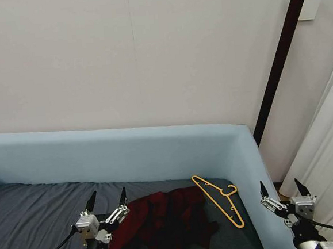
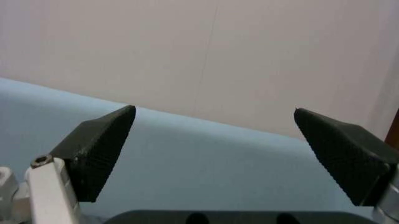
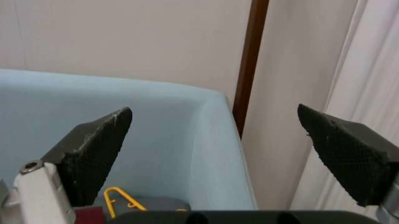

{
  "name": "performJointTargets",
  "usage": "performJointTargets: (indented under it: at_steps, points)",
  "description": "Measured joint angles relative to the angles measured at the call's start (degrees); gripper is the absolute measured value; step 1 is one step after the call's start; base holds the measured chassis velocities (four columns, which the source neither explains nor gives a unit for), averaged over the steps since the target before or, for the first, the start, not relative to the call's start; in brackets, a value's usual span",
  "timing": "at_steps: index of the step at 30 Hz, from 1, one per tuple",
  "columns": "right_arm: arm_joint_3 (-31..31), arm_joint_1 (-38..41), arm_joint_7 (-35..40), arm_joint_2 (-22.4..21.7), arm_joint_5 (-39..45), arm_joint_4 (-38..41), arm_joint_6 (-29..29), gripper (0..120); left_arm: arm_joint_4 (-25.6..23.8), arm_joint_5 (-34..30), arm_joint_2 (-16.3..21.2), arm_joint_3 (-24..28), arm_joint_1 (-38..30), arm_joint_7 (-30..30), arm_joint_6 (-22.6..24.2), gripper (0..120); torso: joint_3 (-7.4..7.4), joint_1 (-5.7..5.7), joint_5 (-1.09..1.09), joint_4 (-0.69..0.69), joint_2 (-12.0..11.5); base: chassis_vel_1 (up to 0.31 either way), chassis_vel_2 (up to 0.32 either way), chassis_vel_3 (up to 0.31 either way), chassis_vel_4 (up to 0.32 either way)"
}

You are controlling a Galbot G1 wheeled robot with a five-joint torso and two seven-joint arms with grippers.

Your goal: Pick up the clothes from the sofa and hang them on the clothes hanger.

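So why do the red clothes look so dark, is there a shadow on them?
Head view: soft, even light, no glare; the red clothes are crumpled on the sofa, so their folds look almost black. Left wrist view: the left gripper stands dark against the pale wall. Right wrist view: the right gripper likewise, beside a bright curtain.

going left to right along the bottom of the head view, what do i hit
left gripper (open) → red clothes → yellow hanger → right gripper (open)
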Motion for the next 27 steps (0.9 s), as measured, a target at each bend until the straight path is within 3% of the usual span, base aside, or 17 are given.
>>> performJointTargets:
  at_steps: [3,9,11,18,27]
  points:
    - [0.80,0.55,0.89,-0.26,0.92,-0.05,-0.32,100,-0.34,-2.00,0.96,-1.86,-0.57,0.69,0.57,100,0.00,0.00,0.00,0.01,0.00,0.000,0.000,0.000,0.000]
    - [1.17,0.23,7.76,-0.40,6.57,5.28,-10.35,100,0.50,-3.53,2.21,-4.30,-1.92,0.95,0.96,100,0.00,0.00,-0.01,0.00,0.00,0.000,0.000,0.000,0.000]
    - [1.39,0.18,8.10,-0.60,7.53,5.93,-10.97,100,0.71,-4.00,2.47,-5.11,-2.35,1.02,1.22,100,0.00,0.00,-0.01,0.00,0.00,0.000,0.000,0.000,0.000]
    - [1.52,-0.40,2.34,-3.11,7.42,4.02,0.26,100,0.73,-6.31,4.04,-7.44,-3.19,1.92,2.40,100,0.00,0.00,0.00,0.00,0.00,0.000,0.000,0.000,0.000]
    - [-0.11,-0.83,-1.12,-3.36,8.96,3.80,2.38,100,0.70,-6.09,3.57,-6.06,-2.91,2.50,1.91,100,0.00,0.00,0.00,0.00,0.00,0.000,0.000,0.000,0.000]
